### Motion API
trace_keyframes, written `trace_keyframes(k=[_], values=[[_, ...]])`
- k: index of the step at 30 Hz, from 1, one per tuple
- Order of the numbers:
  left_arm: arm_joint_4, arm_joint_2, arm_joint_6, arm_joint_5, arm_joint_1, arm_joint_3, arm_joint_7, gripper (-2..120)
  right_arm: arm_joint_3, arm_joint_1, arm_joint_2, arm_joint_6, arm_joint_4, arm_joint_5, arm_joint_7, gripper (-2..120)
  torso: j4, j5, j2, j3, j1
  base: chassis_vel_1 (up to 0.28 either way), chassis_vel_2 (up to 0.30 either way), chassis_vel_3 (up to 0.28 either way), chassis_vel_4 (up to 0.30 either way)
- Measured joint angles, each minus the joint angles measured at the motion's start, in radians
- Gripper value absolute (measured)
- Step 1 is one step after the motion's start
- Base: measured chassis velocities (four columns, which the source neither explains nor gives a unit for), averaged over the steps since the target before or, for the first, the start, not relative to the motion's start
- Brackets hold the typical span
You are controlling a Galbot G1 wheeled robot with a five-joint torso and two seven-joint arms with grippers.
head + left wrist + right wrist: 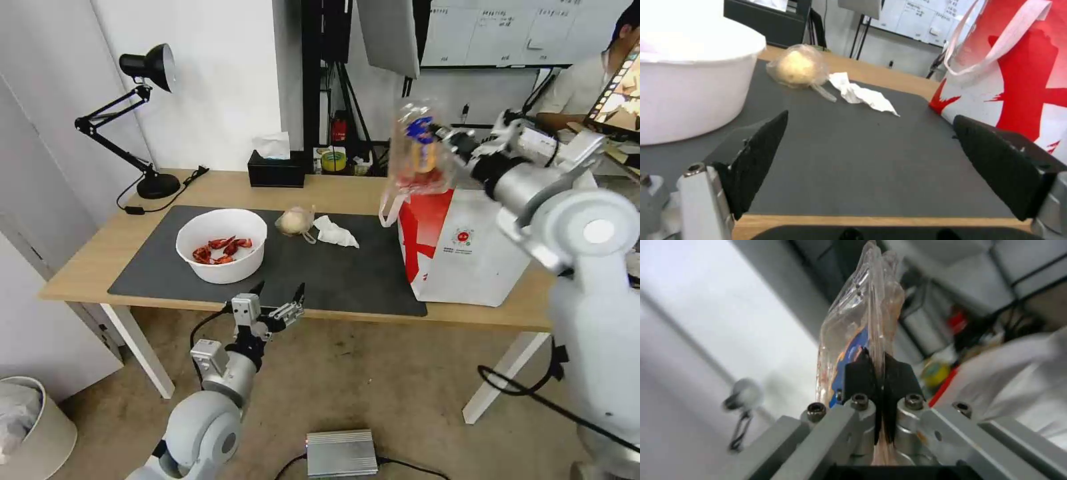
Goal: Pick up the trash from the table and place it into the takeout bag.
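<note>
On the table's [93,267] dark mat [347,280], the white bowl [221,245] holds red crayfish shells [222,249]. The left gripper [279,292] hovers at the mat's near edge, fingers spread wide, empty. On the mat lie the pale bundle [295,221] and crumpled napkin [335,233]. Above the takeout bag [467,250], the right gripper [433,133] pinches the clear plastic tray [419,148].

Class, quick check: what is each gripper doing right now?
Left gripper: open, holding nothing, at the table's near edge.
Right gripper: shut on the clear hinged plastic tray, above the large white-and-red takeout bag.
</note>
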Motion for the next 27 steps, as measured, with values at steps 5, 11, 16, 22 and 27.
trace_keyframes(k=[5, 11, 16, 22, 27], values=[[0.003, -0.01, 0.0, 0.001, 0.005, 0.004, 0.0, 100, 0.002, 0.008, -0.038, 0.04, -0.032, -0.062, -0.023, 0, 0.0001, -0.0001, 0.0, 0.0, 0.0, 0.0, 0.0, 0.0, 0.0], [-0.003, -0.014, 0.0, 0.006, 0.018, 0.009, 0.003, 100, 0.004, 0.014, -0.074, 0.078, -0.086, -0.158, -0.076, 0, 0.0001, -0.0001, 0.0, 0.0, 0.0, 0.0, 0.0, 0.0, 0.0], [-0.006, -0.015, 0.0, 0.009, 0.017, 0.012, 0.004, 100, 0.002, -0.006, -0.086, 0.093, -0.117, -0.244, -0.109, 0, 0.0, -0.0002, 0.0, 0.0, 0.0, 0.0, 0.0, 0.0, 0.0], [-0.014, -0.021, 0.0, 0.02, 0.023, 0.021, 0.004, 100, 0.006, -0.038, -0.091, 0.099, -0.132, -0.286, -0.131, 0, 0.0001, -0.0002, 0.0, 0.0, 0.0, 0.0, 0.0, 0.0, 0.0], [-0.014, -0.024, 0.0, 0.024, 0.023, 0.024, 0.004, 100, 0.015, -0.067, -0.092, 0.102, -0.128, -0.299, -0.137, 0, 0.0, -0.0002, 0.0, 0.0, 0.0, 0.0, 0.0, 0.0, 0.0]])
